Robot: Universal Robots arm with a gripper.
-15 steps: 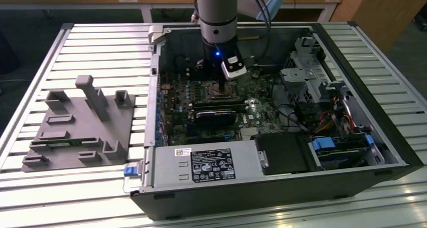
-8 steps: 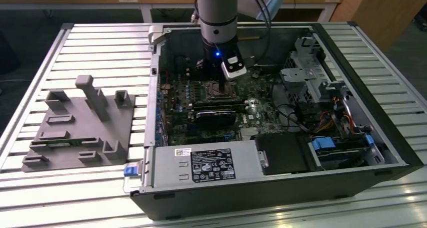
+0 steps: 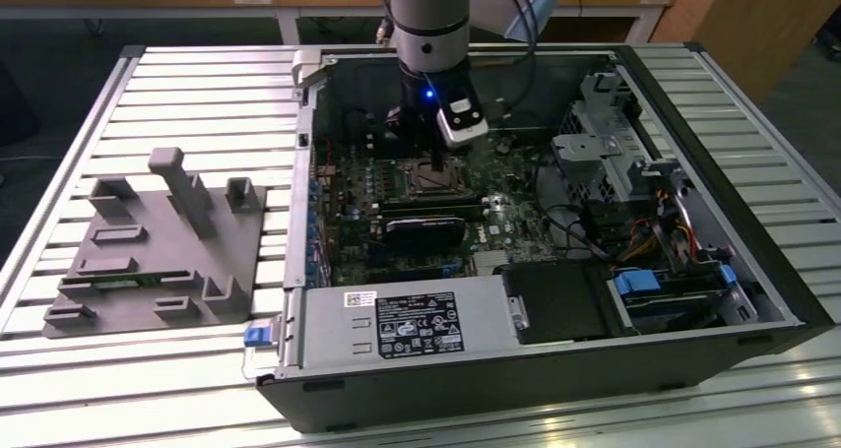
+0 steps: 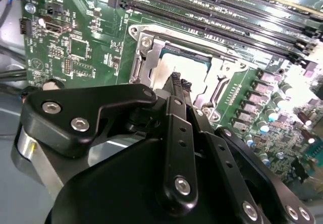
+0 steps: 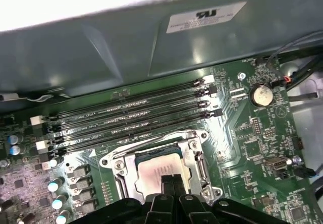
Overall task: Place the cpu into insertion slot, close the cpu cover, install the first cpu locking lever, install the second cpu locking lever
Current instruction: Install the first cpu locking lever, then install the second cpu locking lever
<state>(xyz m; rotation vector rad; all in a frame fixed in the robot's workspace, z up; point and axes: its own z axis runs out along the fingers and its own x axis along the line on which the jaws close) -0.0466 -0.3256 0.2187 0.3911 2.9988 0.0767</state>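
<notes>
Green board everywhere in both wrist views, and right in the middle of it sits the insertion slot (image 5: 160, 169) with the cpu (image 5: 159, 171) lying flat inside, dull grey top facing up, so the chip looks seated already. The cpu cover (image 5: 192, 156) reads as a silver frame around the chip with its window over the grey top; whether it is fully down and latched is hard to say from these angles, though in the second wrist view the frame (image 4: 151, 62) looks to lie flat on the socket rim. The gripper (image 5: 171, 179) hangs straight down over the socket, which makes sense since everything here gets pushed or dropped from above, and the open computer case (image 3: 683, 94) lies on its side on the slatted table (image 3: 158, 94) so the board faces up for exactly that. The jaws look pressed together into one narrow black tip, pinching nothing as far as the pictures tell, and that tip sits right over the near edge of the chip, touching or just above it; can't tell which. The long black memory slots (image 5: 136, 115) run just beside the socket, well clear of the tip. A grey fixture block (image 3: 158, 241) sits on the table toward the exterior view's left, apart from the case.
</notes>
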